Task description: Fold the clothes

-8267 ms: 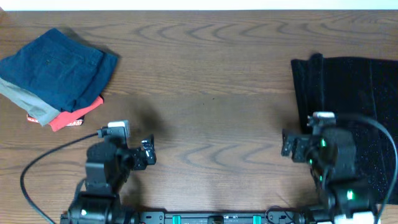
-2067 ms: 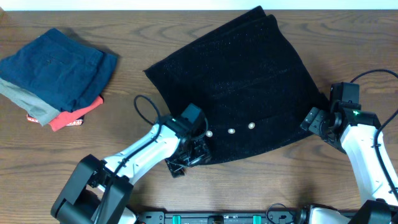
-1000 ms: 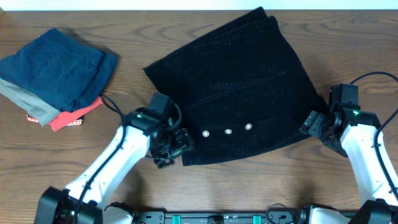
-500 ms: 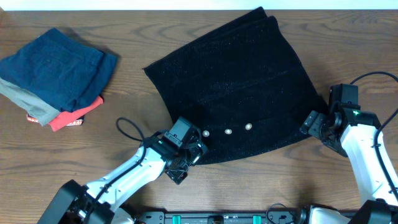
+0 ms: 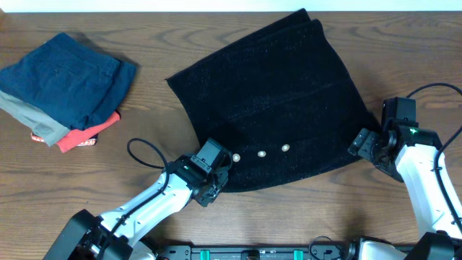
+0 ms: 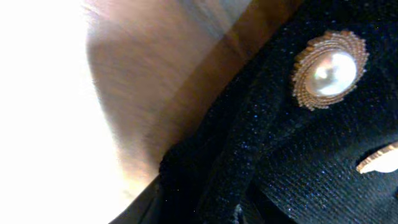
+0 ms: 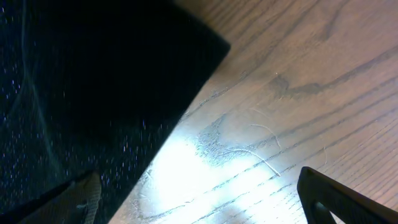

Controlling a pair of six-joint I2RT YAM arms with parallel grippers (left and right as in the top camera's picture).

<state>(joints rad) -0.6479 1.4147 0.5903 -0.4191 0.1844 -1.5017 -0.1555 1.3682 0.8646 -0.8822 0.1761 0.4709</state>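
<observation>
A large black fuzzy garment [image 5: 278, 87] lay spread from the middle of the brown wooden worktop [image 5: 216, 43] towards its right edge.
A navy blue folded garment [image 5: 68, 76] sat at the far-left corner. The left gripper [image 5: 219, 180] met the black garment's near-left corner beside three white pearl buttons [image 5: 261, 153], and its jaw opening could not be told. The right gripper [image 5: 361, 144] gaped wide across the garment's right edge.

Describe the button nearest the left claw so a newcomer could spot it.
Look at the black garment spread over the middle of the table. Three white buttons run in a row near its front edge; yours is the button at the row's left end, beside the left claw.
</observation>
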